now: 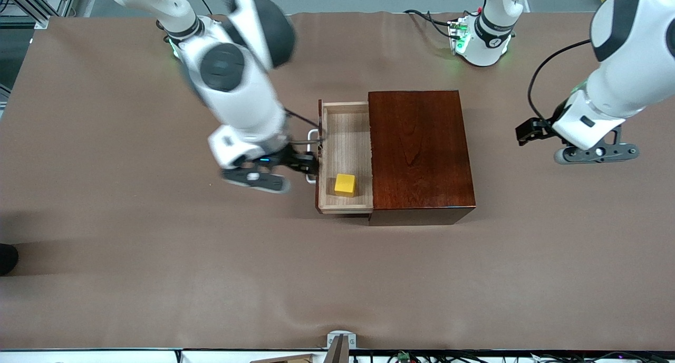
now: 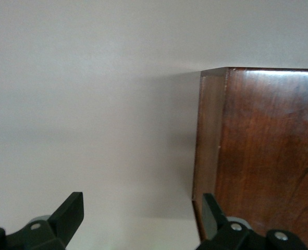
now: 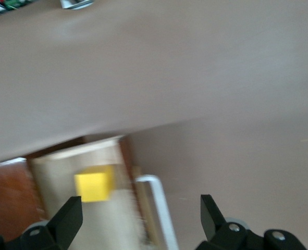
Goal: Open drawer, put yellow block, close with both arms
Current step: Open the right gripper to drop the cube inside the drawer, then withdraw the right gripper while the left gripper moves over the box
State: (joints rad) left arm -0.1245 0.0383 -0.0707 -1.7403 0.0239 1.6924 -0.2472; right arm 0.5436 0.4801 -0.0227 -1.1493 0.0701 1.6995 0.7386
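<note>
Bright-yellow block (image 1: 345,184) in pale open drawer (image 1: 345,136); right gripper (image 1: 311,168) and left gripper (image 1: 527,132) both spread, empty

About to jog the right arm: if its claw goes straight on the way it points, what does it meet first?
Probably the white U-shaped bar handle of the pulled-out pale-wood drawer, which lies between the open right claw's fingers, with the small yellow cube just inside the drawer; depth is unclear.
</note>
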